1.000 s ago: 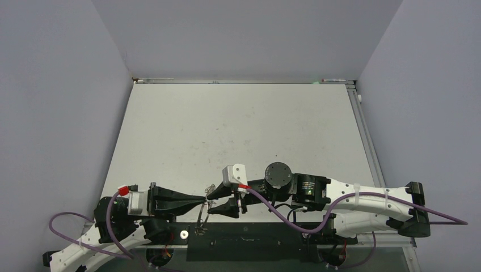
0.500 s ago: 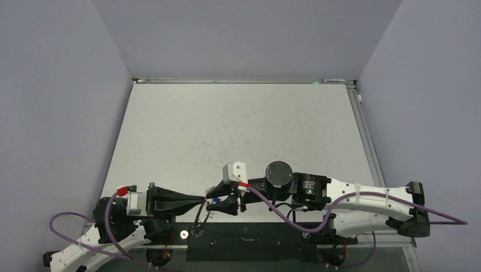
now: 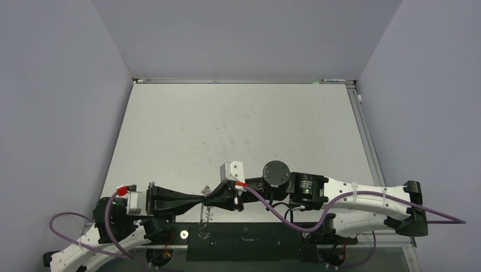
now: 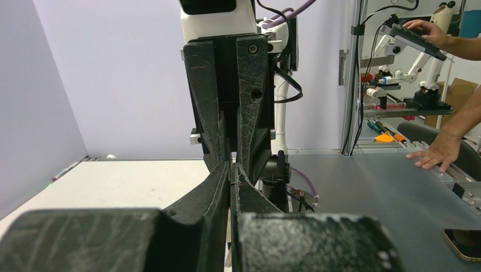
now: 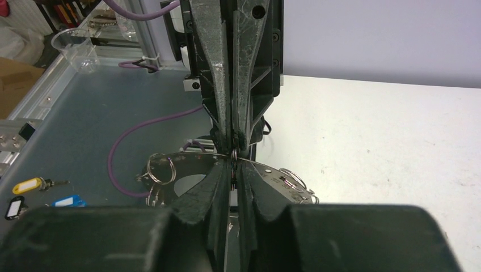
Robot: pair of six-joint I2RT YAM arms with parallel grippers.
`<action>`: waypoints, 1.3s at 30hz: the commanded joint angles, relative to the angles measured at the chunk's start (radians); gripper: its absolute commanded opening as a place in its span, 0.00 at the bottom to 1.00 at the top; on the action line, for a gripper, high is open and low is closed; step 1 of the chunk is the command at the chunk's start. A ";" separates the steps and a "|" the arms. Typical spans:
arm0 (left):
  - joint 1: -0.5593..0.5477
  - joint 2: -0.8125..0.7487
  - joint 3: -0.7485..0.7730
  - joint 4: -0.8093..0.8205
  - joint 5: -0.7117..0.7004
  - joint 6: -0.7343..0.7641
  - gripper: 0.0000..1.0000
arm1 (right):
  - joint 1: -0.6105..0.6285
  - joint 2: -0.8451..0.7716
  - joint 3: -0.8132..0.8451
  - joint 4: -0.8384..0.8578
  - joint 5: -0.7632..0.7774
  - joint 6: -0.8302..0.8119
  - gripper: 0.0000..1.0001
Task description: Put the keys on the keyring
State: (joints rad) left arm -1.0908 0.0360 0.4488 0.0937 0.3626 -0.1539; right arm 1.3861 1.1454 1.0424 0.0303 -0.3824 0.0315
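The keyring [image 5: 272, 173], a flat grey metal disc with a wide hole and small wire loops [image 5: 160, 169] on its rim, hangs between the two arms above the table's near edge [image 3: 204, 214]. My left gripper [image 5: 233, 144] is shut on its rim, and its pads are pressed together in the left wrist view [image 4: 232, 168]. My right gripper [image 5: 233, 168] meets it tip to tip. Its jaws are closed to a slit on a thin silver loop [image 5: 233, 156] at the rim. Whose loop that is I cannot tell. Blue-tagged [image 5: 68, 201] and dark-tagged [image 5: 14, 207] keys lie on the grey bench.
A yellow-tagged key [image 5: 25, 185] lies beside those two. A clear plastic cup [image 5: 74, 48] stands further along the bench and a purple cable [image 5: 122, 153] loops below the keyring. A phone [image 4: 462, 243] and a person's hand [image 4: 437, 156] rest on the bench.
The right gripper's jaws have closed from partly open to a slit and shifted slightly left, up against the left gripper's tip. The keyring now hangs straighter below them. The left arm held still.
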 commanded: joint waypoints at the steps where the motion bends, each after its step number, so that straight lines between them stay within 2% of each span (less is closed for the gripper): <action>1: 0.004 -0.013 0.021 0.040 -0.020 -0.003 0.00 | -0.006 0.006 0.043 0.071 0.001 -0.006 0.06; 7: 0.004 -0.016 0.034 -0.012 -0.026 0.012 0.00 | -0.006 0.007 0.051 0.035 0.014 -0.021 0.05; 8: 0.004 -0.015 0.053 -0.061 -0.034 0.026 0.05 | -0.006 0.007 0.056 0.018 0.017 -0.023 0.05; 10: 0.005 -0.012 0.108 -0.168 -0.044 0.058 0.26 | -0.006 0.003 0.067 -0.017 0.024 -0.024 0.05; 12: 0.005 -0.011 0.154 -0.240 -0.048 0.082 0.42 | -0.006 -0.005 0.073 -0.061 0.030 -0.037 0.05; 14: 0.005 -0.006 0.208 -0.315 -0.060 0.104 0.53 | -0.005 -0.017 0.075 -0.097 0.039 -0.055 0.05; 15: 0.004 0.001 0.235 -0.357 -0.065 0.117 0.54 | -0.004 -0.024 0.077 -0.114 0.045 -0.058 0.05; 22: 0.005 0.088 0.419 -0.659 -0.064 0.195 0.50 | 0.010 -0.026 0.131 -0.305 0.100 -0.089 0.05; 27: 0.005 0.199 0.488 -0.762 -0.075 0.207 0.43 | 0.059 -0.002 0.175 -0.402 0.191 -0.106 0.05; 31: 0.005 0.295 0.504 -0.774 -0.040 0.223 0.39 | 0.083 0.008 0.185 -0.422 0.224 -0.109 0.05; 39: 0.005 0.344 0.468 -0.696 0.026 0.223 0.31 | 0.099 0.015 0.183 -0.421 0.235 -0.110 0.05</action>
State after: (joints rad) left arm -1.0904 0.3695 0.9188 -0.6468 0.3386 0.0601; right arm 1.4746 1.1622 1.1786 -0.4305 -0.1791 -0.0696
